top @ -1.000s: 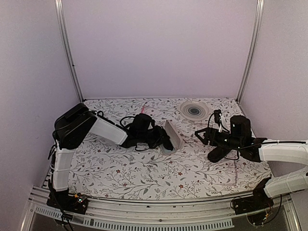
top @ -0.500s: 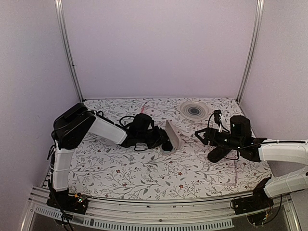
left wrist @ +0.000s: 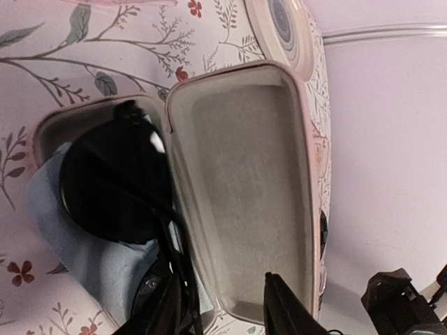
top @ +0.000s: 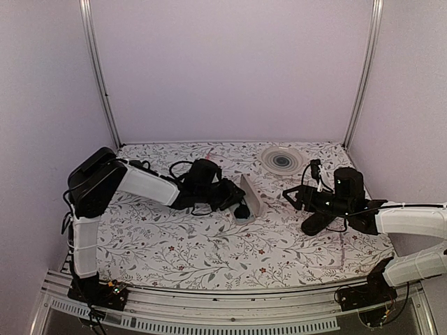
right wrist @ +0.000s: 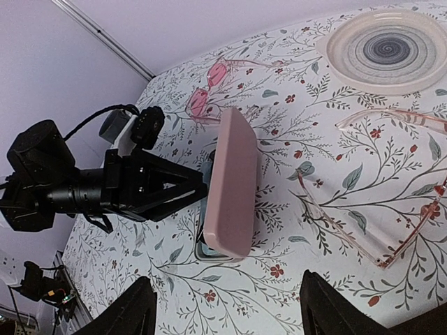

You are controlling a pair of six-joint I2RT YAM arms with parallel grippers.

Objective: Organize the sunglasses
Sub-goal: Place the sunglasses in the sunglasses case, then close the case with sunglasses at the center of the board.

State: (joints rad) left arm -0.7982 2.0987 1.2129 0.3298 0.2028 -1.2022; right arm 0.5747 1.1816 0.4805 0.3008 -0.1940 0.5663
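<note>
The sunglasses (left wrist: 112, 183), round dark lenses on thin black wire, lie in the base of an open pink case, on a blue cloth (left wrist: 84, 251). The case lid (left wrist: 241, 181) stands up beside them, grey inside. My left gripper (left wrist: 223, 310) is open just above the near end of the case, and one finger (left wrist: 159, 307) is next to the temple arms. In the top view the left gripper (top: 241, 207) sits at the case (top: 250, 195) and hides part of the sunglasses. My right gripper (right wrist: 237, 314) is open and empty, hovering right of the case (right wrist: 230, 185); it also shows in the top view (top: 292, 197).
Pale pink clear-lensed glasses (right wrist: 391, 202) lie open on the table under the right gripper. Pink-tinted glasses (right wrist: 209, 87) lie behind the case. A round swirl plate (top: 281, 160) sits at the back right. A black oval object (top: 318, 223) lies beside the right wrist.
The left arm's elbow and wrist have shifted slightly left and back, while its gripper stays at the case. The right arm has not moved.
</note>
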